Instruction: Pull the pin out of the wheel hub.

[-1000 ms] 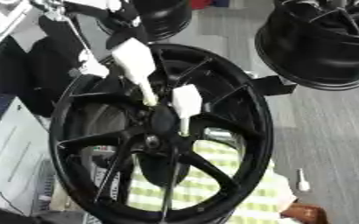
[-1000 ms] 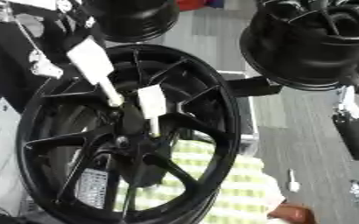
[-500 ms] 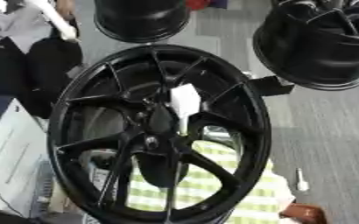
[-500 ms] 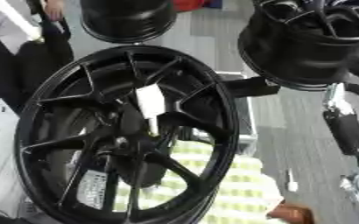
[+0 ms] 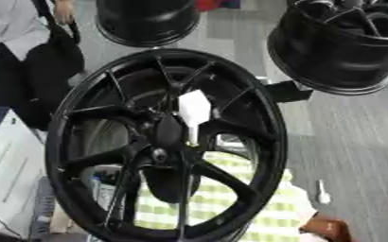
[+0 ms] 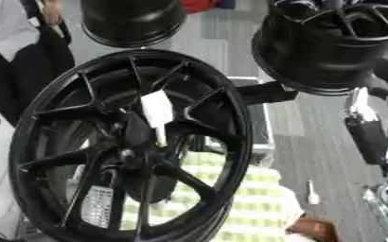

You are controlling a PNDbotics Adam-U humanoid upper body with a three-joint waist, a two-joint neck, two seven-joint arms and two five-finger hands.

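Left to right, head camera looking down

- Left hand: in neither eye view, so whether it is open, closed or gripping cannot be told
- Wheel hub (image 5: 166, 134): the dark centre of the big black wheel (image 5: 81, 99) that fills the middle of both views. The wheel stands over a green-checked cloth (image 5: 230, 208).
- Pin (image 5: 194, 109): white, seated just right of the hub centre, between two spokes. Nothing touches it.
- Pin axis: the long axis is close to vertical in the view. The broad flat white head is uppermost and the narrow end points down into the hub region. Where that end enters is dark and I cannot make out the seat.
- Right arm (image 6: 369, 137): a black and silver link at the right edge of the right eye view, well apart from the wheel. I cannot pick out the right hand itself, so its state cannot be told either.

Judgement: the pin is not yet pulled, and the step in hand is the left hand moving away after taking another white pin from the hub. The pin lies well to the left of the right arm. That arm is the only one visible, so it is presumably the nearer one. A grasp would best take the broad head, and the pull should run along the pin's long axis, away from the hub, not sideways against the spokes
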